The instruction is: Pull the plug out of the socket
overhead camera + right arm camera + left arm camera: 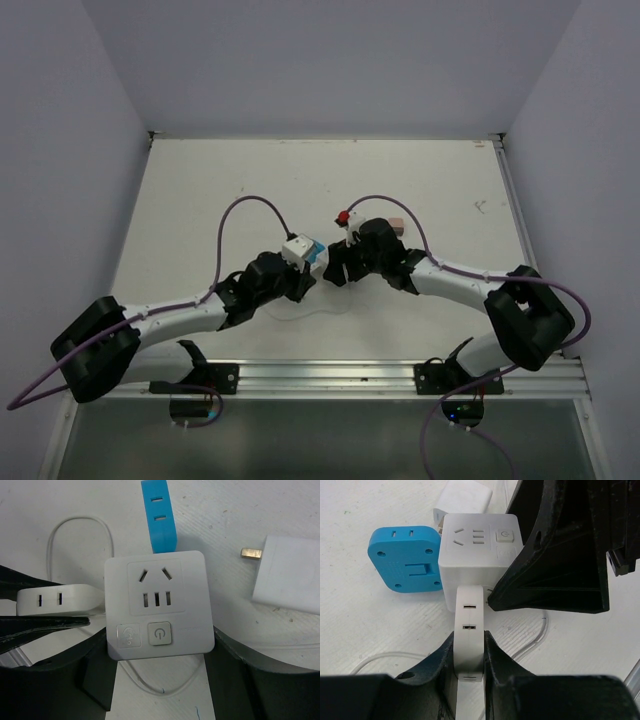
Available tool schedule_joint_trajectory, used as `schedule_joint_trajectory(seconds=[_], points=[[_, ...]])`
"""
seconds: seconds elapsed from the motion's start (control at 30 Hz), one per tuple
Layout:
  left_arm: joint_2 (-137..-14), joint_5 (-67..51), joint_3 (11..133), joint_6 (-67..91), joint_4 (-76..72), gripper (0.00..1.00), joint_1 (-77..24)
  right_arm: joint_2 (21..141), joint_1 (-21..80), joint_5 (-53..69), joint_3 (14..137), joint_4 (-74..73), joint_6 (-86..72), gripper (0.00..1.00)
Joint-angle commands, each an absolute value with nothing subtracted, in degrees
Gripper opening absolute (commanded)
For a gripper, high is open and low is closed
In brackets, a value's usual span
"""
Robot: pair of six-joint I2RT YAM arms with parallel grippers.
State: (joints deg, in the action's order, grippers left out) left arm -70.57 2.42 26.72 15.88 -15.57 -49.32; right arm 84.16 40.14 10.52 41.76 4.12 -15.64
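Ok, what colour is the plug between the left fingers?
White; the plug shows best in the left wrist view.

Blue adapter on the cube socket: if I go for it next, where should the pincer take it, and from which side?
Pinch the blue adapter across its two broad flat faces, near its free end. Come down from above, astride the thin slotted edge. It stands on edge and juts straight out from the socket cube, so those parallel faces suit a flat pinch and should allow a straight pull away.
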Motion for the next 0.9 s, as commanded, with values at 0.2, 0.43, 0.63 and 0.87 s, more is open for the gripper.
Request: schedule_joint_trajectory(seconds=[0.2,0.43,0.63,0.87], points=[[-63.81,3.87,26.10,17.93,-13.80,0.00,-49.75,86.39,36.83,-5.18,41.13,0.62,-13.27,0.00],[-60.74,6.15,25.76,21.18,-12.04,0.00,-49.92,85.61,36.74,-4.14,40.87,1.05,-12.57,0.00],[-61.87,8.54,25.93,26.80,-10.63,0.00,-45.72,81.74,36.74,-0.53,39.03,2.46,-10.47,0.00],[-69.24,0.26,29.26,31.20,-12.39,0.00,-33.49,77.26,36.74,3.69,36.21,4.22,-7.47,0.00]])
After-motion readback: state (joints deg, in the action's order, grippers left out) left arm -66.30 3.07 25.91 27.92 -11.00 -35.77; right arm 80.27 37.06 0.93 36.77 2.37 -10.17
